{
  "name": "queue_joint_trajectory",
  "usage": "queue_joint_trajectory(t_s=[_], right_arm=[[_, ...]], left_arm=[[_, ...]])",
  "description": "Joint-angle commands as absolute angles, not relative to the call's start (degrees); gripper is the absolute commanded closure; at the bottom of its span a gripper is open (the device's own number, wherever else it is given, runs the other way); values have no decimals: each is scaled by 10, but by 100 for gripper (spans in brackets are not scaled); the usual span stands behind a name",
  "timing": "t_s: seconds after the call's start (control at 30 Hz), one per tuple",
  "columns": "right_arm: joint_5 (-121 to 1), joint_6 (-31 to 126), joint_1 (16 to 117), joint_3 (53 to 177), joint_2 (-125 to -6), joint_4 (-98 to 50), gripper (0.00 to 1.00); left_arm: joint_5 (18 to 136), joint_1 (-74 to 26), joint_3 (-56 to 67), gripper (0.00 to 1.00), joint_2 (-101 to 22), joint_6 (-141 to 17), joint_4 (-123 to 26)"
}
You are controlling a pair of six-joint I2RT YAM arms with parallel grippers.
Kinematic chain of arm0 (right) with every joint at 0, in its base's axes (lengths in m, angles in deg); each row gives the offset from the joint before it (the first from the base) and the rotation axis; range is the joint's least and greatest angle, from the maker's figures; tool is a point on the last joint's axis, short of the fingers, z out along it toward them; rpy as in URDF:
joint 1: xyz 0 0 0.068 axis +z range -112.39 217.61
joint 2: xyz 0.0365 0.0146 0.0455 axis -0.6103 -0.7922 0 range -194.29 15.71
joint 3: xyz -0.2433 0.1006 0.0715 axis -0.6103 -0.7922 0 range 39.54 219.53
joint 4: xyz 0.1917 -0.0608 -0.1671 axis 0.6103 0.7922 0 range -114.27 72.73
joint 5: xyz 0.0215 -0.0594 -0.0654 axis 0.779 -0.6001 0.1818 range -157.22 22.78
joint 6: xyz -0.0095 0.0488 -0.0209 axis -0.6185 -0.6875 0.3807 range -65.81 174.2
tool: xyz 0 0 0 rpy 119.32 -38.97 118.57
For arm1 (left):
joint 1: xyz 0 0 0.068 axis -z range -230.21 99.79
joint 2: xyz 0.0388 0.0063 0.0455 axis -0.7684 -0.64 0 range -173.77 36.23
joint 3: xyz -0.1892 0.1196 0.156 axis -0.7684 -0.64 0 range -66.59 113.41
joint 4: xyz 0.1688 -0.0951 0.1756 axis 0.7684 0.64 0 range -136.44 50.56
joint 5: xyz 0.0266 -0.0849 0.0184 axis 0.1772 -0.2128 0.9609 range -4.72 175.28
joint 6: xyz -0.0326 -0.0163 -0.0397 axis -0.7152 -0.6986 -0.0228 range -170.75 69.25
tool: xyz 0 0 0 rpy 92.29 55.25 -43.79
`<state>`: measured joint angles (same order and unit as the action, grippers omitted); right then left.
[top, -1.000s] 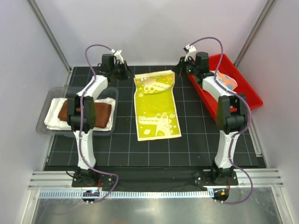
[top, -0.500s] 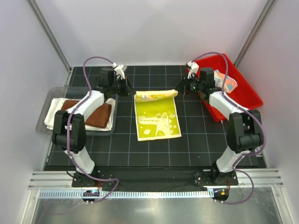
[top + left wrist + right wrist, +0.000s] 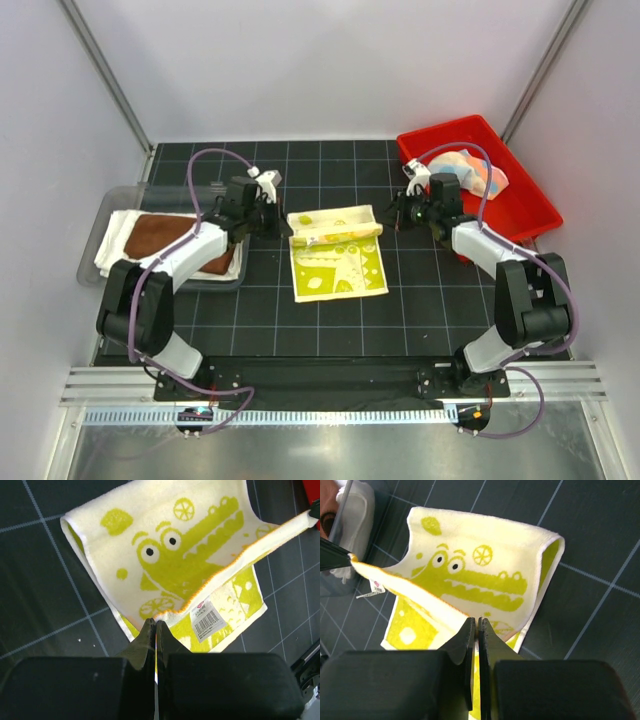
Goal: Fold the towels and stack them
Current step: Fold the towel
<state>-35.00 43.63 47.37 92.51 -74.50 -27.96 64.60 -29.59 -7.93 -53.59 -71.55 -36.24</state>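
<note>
At the centre you see the yellow towel (image 3: 337, 265), pale yellow printed in lime green with a crocodile and lemon slices, and with an orange line on its hem. At 9 o'clock you have the brown towel (image 3: 155, 230), which is plain, and the cream-white towel (image 3: 112, 250); at 2 o'clock the pastel towel (image 3: 472, 170) shows pink-orange, light blue and white inside the red bin (image 3: 522, 198). The mat (image 3: 300, 330) is black with a thin pale grid.

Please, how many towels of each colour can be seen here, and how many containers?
Yellow terry towel with green crocodile print: 1
Cream-white soft towel: 1
Brown soft towel: 1
Pastel multicoloured towel: 1
Containers, a clear plastic tray and a red plastic bin: 2
Total: 6
</note>
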Motion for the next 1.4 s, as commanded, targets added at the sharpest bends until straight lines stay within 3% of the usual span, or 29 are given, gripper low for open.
queue_joint_trajectory(t_s=[0.0, 0.5, 1.37], right_arm=[[-356, 405, 482, 911, -694, -315, 99], [-378, 368, 497, 794, -628, -334, 99], [-423, 350, 530, 757, -579, -289, 99]], left_arm=[[681, -284, -92, 100, -495, -725, -372], [703, -240, -165, 100, -459, -761, -377], [765, -192, -196, 100, -411, -771, -342]])
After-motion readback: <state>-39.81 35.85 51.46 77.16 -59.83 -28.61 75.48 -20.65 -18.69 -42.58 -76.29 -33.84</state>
